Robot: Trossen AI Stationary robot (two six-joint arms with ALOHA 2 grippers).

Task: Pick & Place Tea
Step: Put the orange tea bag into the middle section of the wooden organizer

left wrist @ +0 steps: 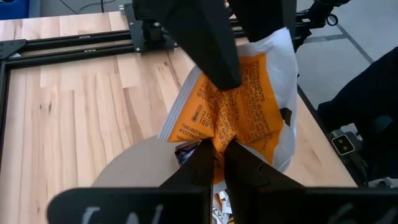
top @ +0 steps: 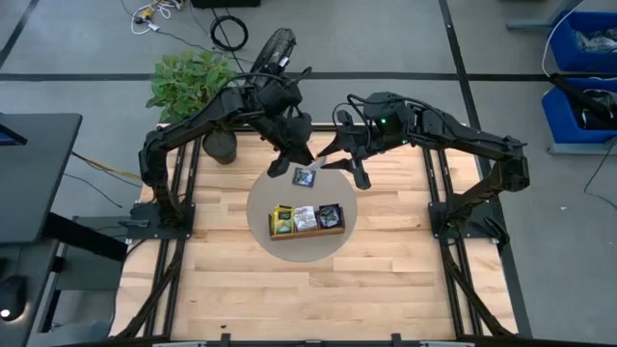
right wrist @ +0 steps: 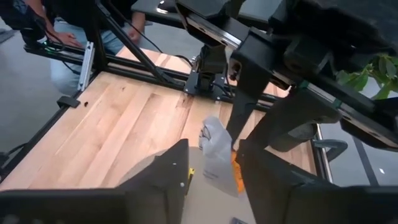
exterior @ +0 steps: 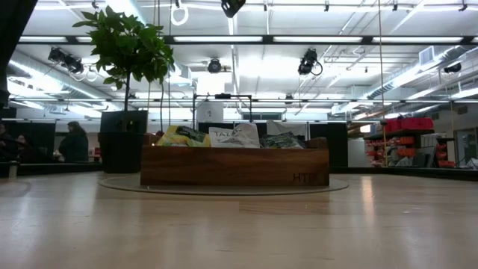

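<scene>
Three compartments of the wooden tray point(top: 307, 232) on the round mat point(top: 260, 207) are seen already filled with tea packets point(top: 306, 218): yellow, white and dark. One dark packet point(top: 305, 177) is left loose on the mat behind the tray. An orange-and-white packet point(left wrist: 239, 106) is held raised above the mat, clamped in the closed left gripper point(left wrist: 220, 157). The right gripper point(right wrist: 211, 163) is positioned close beside it, its fingers apart around the packet's edge; no grip is judged there yet. Both remaining packets are judged still to be placed
</scene>
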